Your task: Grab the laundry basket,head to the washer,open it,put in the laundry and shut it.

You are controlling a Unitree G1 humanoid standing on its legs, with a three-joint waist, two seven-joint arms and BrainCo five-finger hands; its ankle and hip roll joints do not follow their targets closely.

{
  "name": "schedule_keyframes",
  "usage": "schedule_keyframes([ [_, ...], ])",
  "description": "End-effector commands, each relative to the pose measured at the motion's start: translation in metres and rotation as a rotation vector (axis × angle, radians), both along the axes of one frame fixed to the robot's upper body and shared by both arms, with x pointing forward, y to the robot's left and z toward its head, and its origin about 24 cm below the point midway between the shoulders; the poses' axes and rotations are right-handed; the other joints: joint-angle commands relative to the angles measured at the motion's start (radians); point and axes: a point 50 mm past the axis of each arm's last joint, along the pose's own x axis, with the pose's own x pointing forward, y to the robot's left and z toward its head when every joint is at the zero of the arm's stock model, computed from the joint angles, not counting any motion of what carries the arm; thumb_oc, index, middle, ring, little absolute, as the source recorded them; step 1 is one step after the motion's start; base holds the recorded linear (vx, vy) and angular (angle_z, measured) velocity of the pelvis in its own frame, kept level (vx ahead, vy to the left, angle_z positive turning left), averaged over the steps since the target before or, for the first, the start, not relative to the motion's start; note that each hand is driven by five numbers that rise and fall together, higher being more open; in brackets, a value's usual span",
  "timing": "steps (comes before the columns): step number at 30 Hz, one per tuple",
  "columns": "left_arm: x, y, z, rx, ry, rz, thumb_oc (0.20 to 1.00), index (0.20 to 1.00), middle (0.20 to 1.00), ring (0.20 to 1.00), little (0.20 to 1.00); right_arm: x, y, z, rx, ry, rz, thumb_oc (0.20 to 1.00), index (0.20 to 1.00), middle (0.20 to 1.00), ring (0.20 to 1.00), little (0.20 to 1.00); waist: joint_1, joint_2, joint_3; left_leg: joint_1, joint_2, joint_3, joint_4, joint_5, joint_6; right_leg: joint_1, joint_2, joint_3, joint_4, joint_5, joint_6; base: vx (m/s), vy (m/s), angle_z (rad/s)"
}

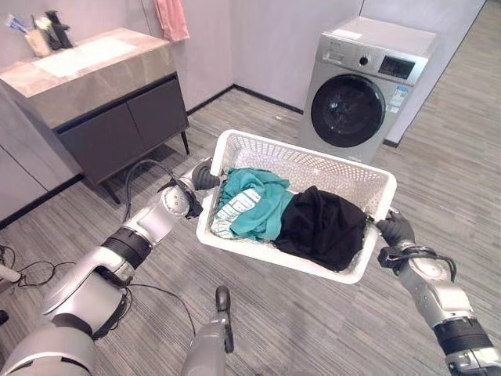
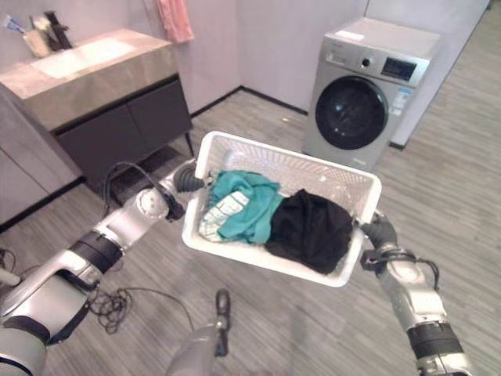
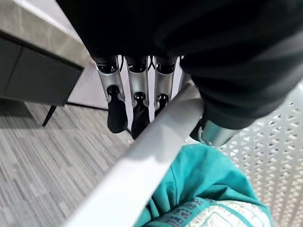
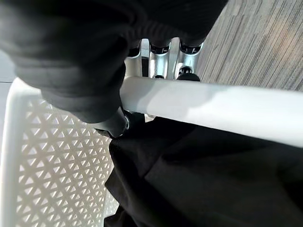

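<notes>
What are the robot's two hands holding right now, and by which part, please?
Both grip the white laundry basket by its rim: the left hand at one short end, the right hand at the opposite end.

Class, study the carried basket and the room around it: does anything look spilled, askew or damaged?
Nothing stands out. The laundry basket is held by its rims in the left robot hand and right robot hand, clothes inside; washer door shut.
</notes>
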Motion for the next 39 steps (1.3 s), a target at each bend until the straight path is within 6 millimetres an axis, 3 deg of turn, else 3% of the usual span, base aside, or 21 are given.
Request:
schedule_keyframes([
  [1,-0.005,-0.075,0.06,-0.079,-0.227,-0.308,0.2,0.2,0.2,0.2,0.2,0.03,0.047,0.071,0.013,-0.353,0.226,0.2,0.2,0.2,0.2,0.2,0.065,0.023,-0.134,0.165,0.029,-0.04,-0.019,0.141,0.016,-0.088,-0.052,-0.052,0.102,-0.019,0.121,0.65,0.058,-0.28],
  [2,-0.005,-0.07,0.059,-0.059,-0.229,-0.302,0.2,0.2,0.2,0.2,0.2,0.032,0.048,0.073,0.006,-0.357,0.237,0.2,0.2,0.2,0.2,0.2,0.081,0.009,-0.159,0.188,-0.007,-0.092,0.001,0.129,0.035,-0.081,-0.066,-0.031,0.169,-0.018,0.144,0.8,0.108,-0.37],
  [3,-0.003,-0.064,0.057,-0.043,-0.226,-0.287,0.2,0.2,0.2,0.2,0.2,0.037,0.056,0.071,0.02,-0.353,0.258,0.2,0.2,0.2,0.2,0.2,0.095,-0.009,-0.177,0.227,-0.036,-0.084,0.028,0.087,0.075,-0.129,-0.104,-0.024,0.347,0.113,0.218,0.73,0.133,-0.48],
  [5,-0.002,-0.057,0.057,-0.041,-0.231,-0.261,0.2,0.2,0.2,0.2,0.2,0.043,0.066,0.071,0.016,-0.345,0.286,0.2,0.2,0.2,0.2,0.2,0.08,0.019,-0.156,0.315,-0.031,-0.068,0.034,0.023,0.13,-0.257,-0.165,-0.039,0.694,0.279,0.294,0.52,0.186,-0.8],
  [6,-0.002,-0.054,0.057,-0.052,-0.229,-0.245,0.2,0.2,0.2,0.2,0.2,0.047,0.073,0.072,0.006,-0.351,0.3,0.2,0.2,0.2,0.2,0.2,0.071,0.051,-0.139,0.366,-0.028,-0.07,0.031,-0.003,0.158,-0.347,-0.216,-0.086,0.867,0.28,0.289,0.36,0.158,-0.55],
  [8,-0.002,-0.054,0.06,-0.056,-0.234,-0.247,0.2,0.2,0.2,0.2,0.2,0.047,0.072,0.072,-0.002,-0.346,0.296,0.2,0.2,0.2,0.2,0.2,0.066,0.059,-0.135,0.395,-0.032,-0.078,0.015,-0.009,0.164,-0.382,-0.258,-0.108,0.912,0.261,0.277,0.28,0.099,0.04],
  [9,-0.003,-0.059,0.063,-0.058,-0.242,-0.268,0.2,0.2,0.2,0.2,0.2,0.046,0.069,0.074,-0.016,-0.352,0.289,0.2,0.2,0.2,0.2,0.2,0.054,0.073,-0.128,0.438,-0.038,-0.096,-0.008,-0.017,0.163,-0.434,-0.297,-0.15,0.887,0.208,0.257,0.28,0.062,0.11],
  [11,-0.004,-0.062,0.064,-0.06,-0.243,-0.281,0.2,0.2,0.2,0.2,0.2,0.046,0.068,0.077,-0.025,-0.358,0.291,0.2,0.2,0.2,0.2,0.2,0.046,0.075,-0.123,0.457,-0.038,-0.107,-0.016,-0.021,0.157,-0.457,-0.301,-0.172,0.835,0.181,0.251,0.22,-0.033,0.11],
  [15,-0.005,-0.061,0.065,-0.051,-0.244,-0.286,0.2,0.2,0.2,0.2,0.2,0.045,0.063,0.085,-0.046,-0.387,0.29,0.2,0.2,0.2,0.2,0.2,0.037,0.08,-0.118,0.487,-0.018,-0.136,-0.013,-0.055,0.118,-0.448,-0.314,-0.185,0.478,0.114,0.222,0.24,-0.176,0.46],
  [18,-0.004,-0.061,0.068,-0.05,-0.267,-0.28,0.2,0.2,0.2,0.2,0.2,0.041,0.061,0.089,-0.046,-0.409,0.285,0.2,0.2,0.2,0.2,0.2,0.028,0.081,-0.116,0.5,-0.006,-0.156,-0.004,-0.081,0.101,-0.452,-0.32,-0.098,0.273,0.173,0.235,0.22,-0.216,0.38],
  [21,-0.003,-0.063,0.065,-0.028,-0.277,-0.278,0.2,0.2,0.2,0.2,0.2,0.037,0.06,0.089,-0.038,-0.419,0.283,0.2,0.2,0.2,0.2,0.2,0.006,0.071,-0.119,0.53,0.006,-0.176,0.022,-0.133,0.088,-0.46,-0.357,0.004,0.144,0.272,0.267,0.28,-0.261,0.4],
  [22,-0.003,-0.063,0.065,-0.028,-0.277,-0.279,0.2,0.2,0.2,0.2,0.2,0.037,0.06,0.088,-0.038,-0.419,0.283,0.2,0.2,0.2,0.2,0.2,0.006,0.072,-0.118,0.53,0.007,-0.177,0.024,-0.135,0.088,-0.457,-0.356,0.003,0.141,0.273,0.268,0.43,-0.489,0.25],
  [23,-0.002,-0.066,0.068,-0.008,-0.289,-0.29,0.2,0.2,0.2,0.2,0.2,0.035,0.057,0.089,-0.042,-0.414,0.285,0.2,0.2,0.2,0.2,0.2,-0.004,0.058,-0.137,0.548,0.025,-0.182,0.038,-0.151,0.067,-0.421,-0.345,0.028,0.1,0.267,0.272,0.31,-0.403,0.15],
  [27,-0.001,-0.064,0.068,-0.01,-0.289,-0.287,0.2,0.2,0.2,0.2,0.2,0.031,0.05,0.092,-0.068,-0.417,0.277,0.2,0.2,0.2,0.2,0.2,-0.011,0.047,-0.154,0.559,0.08,-0.204,0.068,-0.113,0.031,-0.407,-0.293,0.027,0.125,0.241,0.256,0.23,-0.369,-0.07],
  [30,-0.002,-0.062,0.076,-0.011,-0.311,-0.287,0.2,0.2,0.2,0.2,0.2,0.027,0.042,0.102,-0.103,-0.453,0.257,0.2,0.2,0.2,0.2,0.2,-0.021,0.042,-0.163,0.561,0.155,-0.215,0.108,-0.051,-0.004,-0.382,-0.23,-0.021,0.13,0.19,0.221,0.16,-0.394,-0.38],
  [31,-0.002,-0.06,0.082,-0.011,-0.324,-0.289,0.2,0.2,0.2,0.2,0.2,0.023,0.037,0.105,-0.113,-0.47,0.239,0.2,0.2,0.2,0.2,0.2,-0.023,0.035,-0.164,0.541,0.187,-0.222,0.146,0.001,-0.011,-0.362,-0.196,-0.03,0.111,0.175,0.205,0.12,-0.384,-0.04],
  [34,-0.001,-0.058,0.084,-0.008,-0.323,-0.28,0.2,0.2,0.2,0.2,0.2,0.02,0.031,0.109,-0.117,-0.483,0.219,0.2,0.2,0.2,0.2,0.2,-0.026,0.023,-0.159,0.505,0.215,-0.222,0.218,0.033,-0.01,-0.331,-0.165,-0.039,0.062,0.175,0.185,0.05,-0.314,0.03],
  [36,-0.002,-0.058,0.086,-0.01,-0.322,-0.284,0.2,0.2,0.2,0.2,0.2,0.015,0.023,0.111,-0.124,-0.493,0.186,0.2,0.2,0.2,0.2,0.2,-0.034,0.01,-0.15,0.452,0.243,-0.182,0.314,0.048,0.004,-0.298,-0.15,-0.05,0.02,0.172,0.166,-0.02,-0.293,-0.11],
  [37,-0.002,-0.059,0.085,-0.018,-0.318,-0.286,0.2,0.2,0.2,0.2,0.2,0.012,0.018,0.11,-0.131,-0.492,0.165,0.2,0.2,0.2,0.2,0.2,-0.04,0.004,-0.144,0.437,0.262,-0.137,0.345,0.053,0.011,-0.287,-0.145,-0.06,0.007,0.173,0.157,-0.01,-0.28,0.03],
  [38,-0.003,-0.064,0.087,-0.029,-0.324,-0.303,0.2,0.2,0.2,0.2,0.2,0.007,0.011,0.111,-0.145,-0.494,0.139,0.2,0.2,0.2,0.2,0.2,-0.057,0.005,-0.134,0.43,0.294,-0.041,0.378,0.035,0.0,-0.259,-0.133,-0.075,-0.019,0.155,0.154,-0.06,-0.212,0.14],
  [39,-0.003,-0.067,0.09,-0.034,-0.333,-0.308,0.2,0.2,0.2,0.2,0.2,0.005,0.01,0.111,-0.155,-0.492,0.135,0.2,0.2,0.2,0.2,0.2,-0.053,0.008,-0.125,0.424,0.283,-0.008,0.378,0.014,0.006,-0.256,-0.13,-0.084,-0.031,0.164,0.148,-0.04,-0.124,0.21],
])
